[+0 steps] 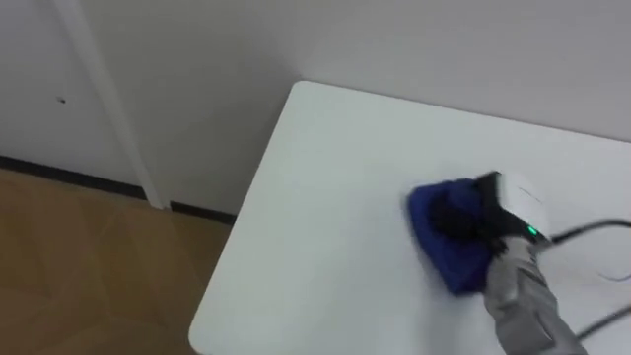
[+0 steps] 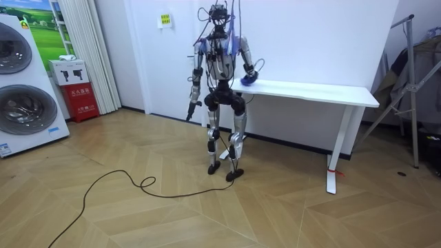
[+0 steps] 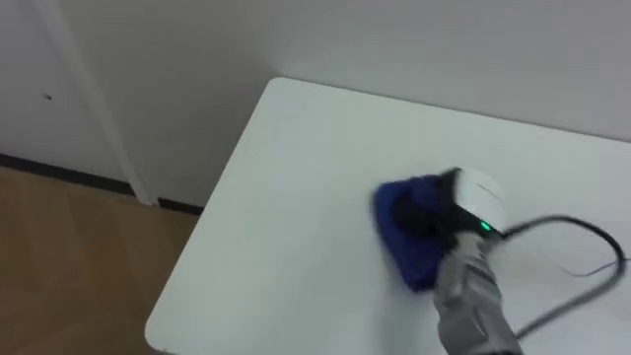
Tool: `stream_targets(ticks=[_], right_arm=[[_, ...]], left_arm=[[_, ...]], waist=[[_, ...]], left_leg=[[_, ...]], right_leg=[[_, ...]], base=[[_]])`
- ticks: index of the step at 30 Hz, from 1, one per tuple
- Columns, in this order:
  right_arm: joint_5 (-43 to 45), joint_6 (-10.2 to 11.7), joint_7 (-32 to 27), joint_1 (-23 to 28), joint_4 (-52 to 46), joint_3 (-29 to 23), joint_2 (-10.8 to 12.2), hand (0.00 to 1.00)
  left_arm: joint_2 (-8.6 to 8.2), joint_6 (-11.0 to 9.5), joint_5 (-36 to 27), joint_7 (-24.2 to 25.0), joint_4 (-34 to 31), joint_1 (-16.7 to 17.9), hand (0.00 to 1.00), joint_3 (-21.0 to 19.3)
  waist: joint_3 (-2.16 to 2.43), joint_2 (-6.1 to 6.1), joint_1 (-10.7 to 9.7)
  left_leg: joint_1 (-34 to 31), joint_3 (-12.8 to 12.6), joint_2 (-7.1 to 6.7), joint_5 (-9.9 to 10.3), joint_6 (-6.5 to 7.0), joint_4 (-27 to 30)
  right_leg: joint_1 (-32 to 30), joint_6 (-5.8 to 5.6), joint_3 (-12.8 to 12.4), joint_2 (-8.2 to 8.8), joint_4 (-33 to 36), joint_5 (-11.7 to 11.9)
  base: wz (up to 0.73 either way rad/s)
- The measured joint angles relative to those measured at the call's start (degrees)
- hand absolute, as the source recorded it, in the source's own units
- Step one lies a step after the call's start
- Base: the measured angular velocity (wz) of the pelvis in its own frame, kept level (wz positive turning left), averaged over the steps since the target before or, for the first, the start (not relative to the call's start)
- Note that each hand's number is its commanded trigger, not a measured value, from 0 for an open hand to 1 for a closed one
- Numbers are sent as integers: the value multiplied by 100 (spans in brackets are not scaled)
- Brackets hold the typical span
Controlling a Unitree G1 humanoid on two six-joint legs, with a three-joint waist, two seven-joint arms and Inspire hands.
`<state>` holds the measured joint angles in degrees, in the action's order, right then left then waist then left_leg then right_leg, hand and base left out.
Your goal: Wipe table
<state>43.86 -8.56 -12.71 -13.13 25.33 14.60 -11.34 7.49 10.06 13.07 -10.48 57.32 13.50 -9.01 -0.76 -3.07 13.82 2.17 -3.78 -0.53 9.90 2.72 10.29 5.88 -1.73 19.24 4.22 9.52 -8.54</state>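
A blue cloth [image 1: 439, 235] [image 3: 402, 245] lies bunched on the white table [image 1: 325, 197] [image 3: 286, 187], to the right of the table's left end. My right hand [image 1: 505, 202] [image 3: 471, 202] comes in from the lower right and rests on the cloth, its dark fingers curled into the fabric. In the room view I stand at the table's [image 2: 310, 89] left end with my right hand [image 2: 252, 69] over the cloth [image 2: 247, 80]. My left hand [image 2: 189, 110] hangs by my side, away from the table.
The table's left edge and far left corner [image 1: 296, 87] stand close to a white wall. A white upright strip [image 1: 108, 99] runs down to the wooden floor [image 1: 89, 266]. Washing machines [image 2: 21, 83], a red box [image 2: 81, 93] and a metal rack [image 2: 413, 83] stand further off.
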Motion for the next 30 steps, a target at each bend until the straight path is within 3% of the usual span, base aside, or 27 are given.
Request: stream_targets(ticks=[4, 6, 8, 10, 11, 14, 16, 19, 21, 22, 24, 25, 26, 27, 28, 29, 30], right_arm=[[-138, 183, 62, 151, 232, -174, -37, 100], [-349, 721, -305, 678, 356, -605, -37, 100], [-441, 1144, -565, 991, 526, -1002, -35, 100], [-625, 1356, -793, 1359, 654, -1500, -42, 100], [-775, 1450, -942, 1650, 718, -1788, -85, 100], [-1147, 1679, -1272, 1918, 1375, -2522, -210, 100], [-1311, 1686, -1362, 2018, 1663, -2857, -370, 100], [-1361, 1605, -1339, 1987, 1911, -2928, -555, 100], [-1387, 1438, -1340, 1871, 1808, -2893, -489, 100], [-1379, 1213, -1346, 1772, 1678, -2828, -429, 100], [-1123, 578, -1291, 1589, 1273, -2362, -318, 100], [-1042, 429, -1229, 1536, 1148, -2195, -291, 100], [-848, 126, -1069, 1403, 811, -1772, -193, 100], [-486, -44, -873, 1147, 593, -1217, -78, 100], [-282, -85, -735, 994, 507, -943, -1, 100], [39, -102, -515, 584, 448, -444, 101, 100], [127, -86, -403, 364, 454, -208, 159, 100]], left_arm=[[16, 36, 0, -11, -231, 562, 0, 6], [4, 37, 5, 3, -213, 791, 0, -154], [14, 23, 15, 0, -199, 809, 0, -470], [57, -92, 70, -10, -210, 839, 0, -772], [125, -166, 128, -17, -222, 838, 0, -869], [274, -249, 140, -33, -260, 822, 0, -999], [264, -306, 173, -45, -383, 721, 0, -1138], [261, -393, 119, -59, -470, 595, 0, -993], [233, -398, -13, -70, -475, 572, 0, -715], [185, -389, -22, -97, -460, 532, 0, -562], [92, -346, -10, -163, -276, 363, 0, -333], [81, -322, -1, -163, -186, 328, 0, -272], [72, -240, 15, -170, -87, 213, 0, -110], [62, -179, 45, -175, -7, 132, 0, 65], [46, -156, 44, -176, 22, 84, 0, 122], [45, -136, 35, -175, 26, 26, 0, 278], [44, -137, 35, -172, 5, -13, 0, 354]], waist=[[31, -73, -20], [39, -86, -265], [45, -125, -483], [64, -153, -648], [129, -188, -756], [160, -213, -1044], [187, -168, -1061], [193, -153, -1048], [198, -122, -1035], [199, -107, -981], [197, -75, -703], [196, -75, -636], [188, -78, -497], [176, -70, -376], [169, -70, -326], [96, -71, -224], [55, -65, -145]], left_leg=[[-9, 242, -65, -48, 14, -51], [60, 280, -132, -48, 15, -55], [99, 233, -175, -48, 15, -62], [162, 192, -218, -48, 16, -62], [166, 135, -231, -47, 18, -67], [324, 40, -244, -32, 41, -77], [343, 59, -219, 104, 203, -69], [340, -35, -217, 140, 201, -5], [325, -86, -211, 143, 196, 35], [304, -137, -190, 137, 186, 42], [283, -364, -90, 124, 141, 52], [266, -405, -61, 115, 124, 48], [224, -473, -6, 91, 85, 46], [177, -494, 38, 84, 26, 50], [139, -494, 63, 73, 8, 64], [68, -466, 92, 60, -17, 115], [23, -441, 104, 62, -20, 159]], right_leg=[[78, -4, 145, 43, -104, -2], [241, -27, 154, 97, -158, -16], [327, -66, 132, 173, -191, -41], [410, -103, 130, 180, -182, -64], [426, -105, 137, 194, -172, -63], [581, -112, 97, 215, -164, -60], [595, -170, 57, 185, -159, -98], [590, -179, 18, 193, -136, -100], [570, -182, 17, 193, -135, -98], [500, -184, -33, 192, -86, -99], [392, -130, -84, 139, -56, -58], [371, -105, -109, 117, -53, -42], [283, -57, -163, 71, -33, -11], [189, -32, -146, 38, 24, 2], [142, -20, -127, 23, 48, 8], [51, 41, -65, 18, 130, -22], [-6, 76, -18, 27, 187, -49]], base=[[44], [46], [31], [15], [4], [-7], [-21], [-25], [-21], [-31], [-53], [-49], [-36], [-28], [-5], [11], [23]])
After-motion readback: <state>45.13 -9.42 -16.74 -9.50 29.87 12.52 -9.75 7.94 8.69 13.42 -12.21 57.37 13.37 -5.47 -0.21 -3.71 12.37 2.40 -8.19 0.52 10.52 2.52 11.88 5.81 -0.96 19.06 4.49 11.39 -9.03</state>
